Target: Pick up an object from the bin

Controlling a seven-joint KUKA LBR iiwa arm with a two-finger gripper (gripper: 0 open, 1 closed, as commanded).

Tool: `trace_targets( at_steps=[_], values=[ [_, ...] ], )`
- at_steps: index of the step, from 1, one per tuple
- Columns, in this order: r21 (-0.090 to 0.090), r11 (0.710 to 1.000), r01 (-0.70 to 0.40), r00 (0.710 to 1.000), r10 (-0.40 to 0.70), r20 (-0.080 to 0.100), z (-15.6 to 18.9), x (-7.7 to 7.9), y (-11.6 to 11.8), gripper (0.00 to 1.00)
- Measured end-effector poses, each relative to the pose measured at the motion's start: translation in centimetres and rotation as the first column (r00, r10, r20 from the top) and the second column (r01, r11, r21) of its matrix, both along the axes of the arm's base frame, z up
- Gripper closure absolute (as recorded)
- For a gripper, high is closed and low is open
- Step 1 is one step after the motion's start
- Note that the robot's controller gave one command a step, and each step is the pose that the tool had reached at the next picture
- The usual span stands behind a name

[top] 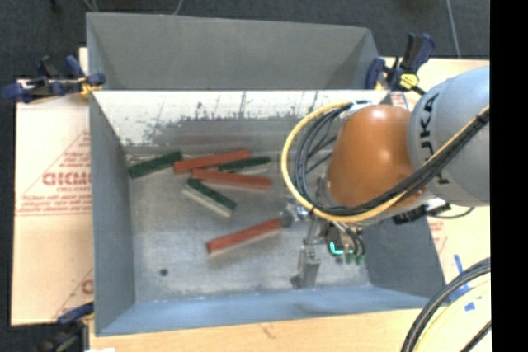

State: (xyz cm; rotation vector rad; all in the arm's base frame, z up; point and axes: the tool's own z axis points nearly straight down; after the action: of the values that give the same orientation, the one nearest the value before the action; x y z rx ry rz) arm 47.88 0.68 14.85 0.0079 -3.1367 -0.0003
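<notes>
1. My orange wrist cover (370,157) rides highest, nearest the lens, with cable loops (299,157) round it. Below it my gripper (307,269) hangs low over the near right part of the bin (111,210).
2. Whether my jaws are parted or closed I cannot tell from this angle, so I claim no hold on anything.
3. The closest thing is a red stick (245,236), lying flat on the floor just toward the view's left of me. Its nearer end is close beside me, though I cannot say whether we touch.
4. Its long axis slants from lower left up toward the right, so that upper end points at me.
5. A green-and-pale stick (209,197) lies further off. Beyond it, a loose row of red and green sticks (216,167) rests by the back wall, well apart from me.
6. My judgement: the coming move turns on that slant. I would need to shift left along the red stick and set my jaws across it, not along it.
</notes>
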Motion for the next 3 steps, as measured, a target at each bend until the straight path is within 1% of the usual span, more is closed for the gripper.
trace_targets(
  at_steps=[1, 2, 3],
  values=[
    [0.002, 1.000, -0.015, 1.000, 0.015, 0.007, -8.2, 6.2, 4.5, 0.00],
    [0.003, 1.000, 0.015, 1.000, -0.015, 0.011, -4.6, 5.3, 6.7, 0.00],
    [-0.001, 0.998, -0.061, 0.998, 0.061, 0.011, -3.4, 5.9, 6.5, 0.00]
  ],
)
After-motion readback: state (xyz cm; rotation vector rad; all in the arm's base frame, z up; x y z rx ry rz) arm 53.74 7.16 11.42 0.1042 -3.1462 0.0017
